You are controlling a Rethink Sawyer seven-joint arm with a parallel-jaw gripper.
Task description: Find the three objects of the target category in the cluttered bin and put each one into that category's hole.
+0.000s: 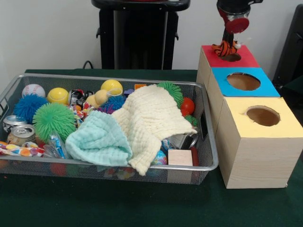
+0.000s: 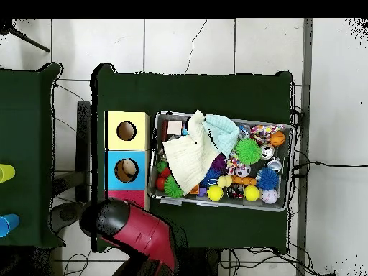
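Observation:
The cluttered bin (image 1: 94, 77), a wide silver wire-mesh basket, sits at the left of the green table; it also shows in the overhead view (image 2: 215, 205). Three wooden boxes stand in a row to its right, with a red top (image 1: 246, 59), a blue top (image 1: 265, 85) and a yellow top (image 1: 284, 125), each with a round hole. My gripper (image 1: 227, 41) hangs directly over the red box's hole and is shut on an orange and black striped toy (image 1: 222, 48) that touches the hole's rim. In the overhead view my arm (image 2: 136, 230) hides the gripper and most of the red box.
In the bin, a cream cloth (image 1: 151, 118) and a mint cloth (image 1: 99, 139) cover the middle. Around them lie green (image 1: 53, 119) and blue (image 1: 27, 105) spiky balls, a baseball (image 1: 33, 90), yellow balls (image 1: 57, 95), cans (image 1: 21, 134), a wooden block (image 1: 180, 157) and a red ball (image 1: 187, 106).

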